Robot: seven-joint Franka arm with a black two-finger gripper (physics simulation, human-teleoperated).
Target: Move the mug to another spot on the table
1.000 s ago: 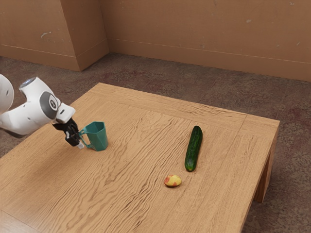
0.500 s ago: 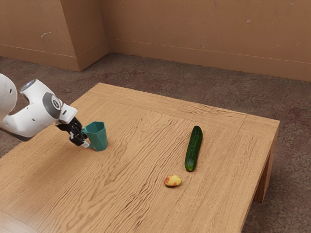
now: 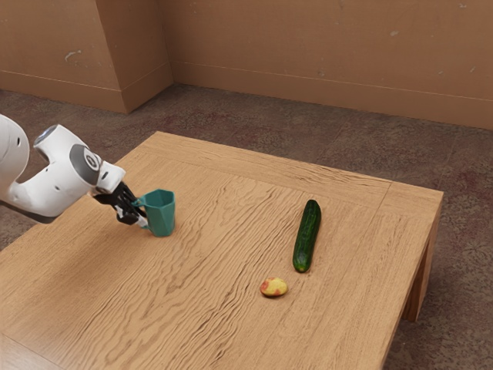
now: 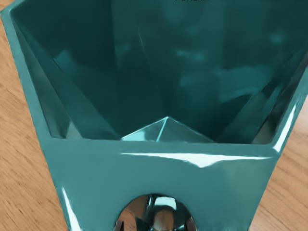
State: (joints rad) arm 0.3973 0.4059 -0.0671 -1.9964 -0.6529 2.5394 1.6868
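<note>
Gripper (image 3: 141, 220) is clenched on the handle of the teal mug (image 3: 161, 211), near the table (image 3: 231, 324) edge at the exterior view's left. Inside, the mug shows bare teal walls.

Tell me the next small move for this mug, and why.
Probably lift the mug slightly and carry it toward the exterior view's right: the gripper seems closed on its handle, and bare table lies between it and the cucumber.
</note>
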